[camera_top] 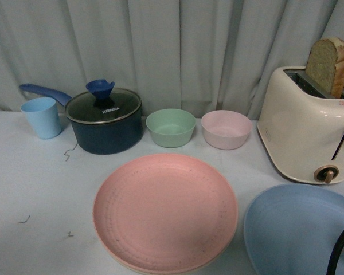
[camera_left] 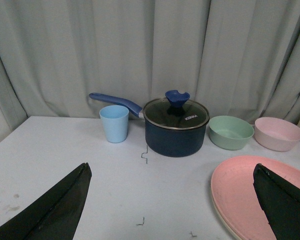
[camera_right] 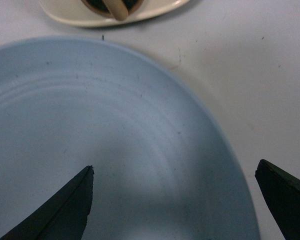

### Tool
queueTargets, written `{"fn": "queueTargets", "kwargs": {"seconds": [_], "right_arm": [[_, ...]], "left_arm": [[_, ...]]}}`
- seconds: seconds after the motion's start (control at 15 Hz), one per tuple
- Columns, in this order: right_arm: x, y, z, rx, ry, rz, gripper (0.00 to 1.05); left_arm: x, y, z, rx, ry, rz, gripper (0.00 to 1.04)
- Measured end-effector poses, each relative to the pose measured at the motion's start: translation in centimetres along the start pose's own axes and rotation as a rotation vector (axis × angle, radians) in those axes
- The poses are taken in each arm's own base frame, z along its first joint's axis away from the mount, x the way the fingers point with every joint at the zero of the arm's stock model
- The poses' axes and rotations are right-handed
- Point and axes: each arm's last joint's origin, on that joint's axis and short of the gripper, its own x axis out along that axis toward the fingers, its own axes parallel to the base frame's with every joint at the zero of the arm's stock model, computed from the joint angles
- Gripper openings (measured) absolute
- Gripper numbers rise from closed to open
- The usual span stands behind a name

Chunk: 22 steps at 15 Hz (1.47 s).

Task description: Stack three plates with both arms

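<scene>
Right wrist view: right claw (camera_right: 174, 167) hangs spread wide, empty, above the light blue plate (camera_right: 90, 125), which lies on the surface (camera_right: 270, 75), lower right of the front frame. Left claw (camera_left: 171, 167) is spread too. Pink plate (camera_top: 165, 212), lower centre, seemingly already tops the cream plate (camera_left: 217, 216); blue remains unstacked.

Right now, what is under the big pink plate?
A thin cream rim peeks out beneath the pink plate, so another plate seems to lie under it. Its middle is covered, so anything further below stays hidden.
</scene>
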Motion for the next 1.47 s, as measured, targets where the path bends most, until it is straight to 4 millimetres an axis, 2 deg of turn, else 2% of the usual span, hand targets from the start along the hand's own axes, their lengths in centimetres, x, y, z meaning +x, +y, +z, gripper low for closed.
{"fn": "queueTargets", "kwargs": {"seconds": [0.2, 0.74, 0.8, 0.87, 1.0, 1.14, 1.2, 1.34, 1.47], "right_arm": [[0.6, 0.1, -1.0, -0.003, 0.037, -0.003, 0.97], [0.2, -0.4, -1.2, -0.001, 0.011, -0.011, 0.12], [-1.0, -0.6, -0.9, 0.017, -0.013, 0.028, 0.03], [-4.8, -2.1, -0.2, 0.082, -0.022, 0.033, 0.03], [-7.3, -1.7, 1.4, 0.079, -0.071, 0.075, 0.03], [-9.1, 0.1, 3.8, 0.05, -0.177, 0.136, 0.03], [-9.4, 1.2, 5.1, 0.053, -0.224, 0.161, 0.03], [-8.6, 3.3, 6.8, 0.077, -0.24, 0.188, 0.03], [-7.2, 5.9, 7.0, 0.086, -0.203, 0.228, 0.03]], "left_arm": [[0.0, 0.0, 0.0, 0.0, 0.0, 0.0, 0.98], [0.0, 0.0, 0.0, 0.0, 0.0, 0.0, 0.98], [0.0, 0.0, 0.0, 0.0, 0.0, 0.0, 0.98], [0.0, 0.0, 0.0, 0.0, 0.0, 0.0, 0.98], [0.0, 0.0, 0.0, 0.0, 0.0, 0.0, 0.98], [0.0, 0.0, 0.0, 0.0, 0.0, 0.0, 0.98], [0.0, 0.0, 0.0, 0.0, 0.0, 0.0, 0.98], [0.0, 0.0, 0.0, 0.0, 0.0, 0.0, 0.98], [0.0, 0.0, 0.0, 0.0, 0.0, 0.0, 0.98]]}}
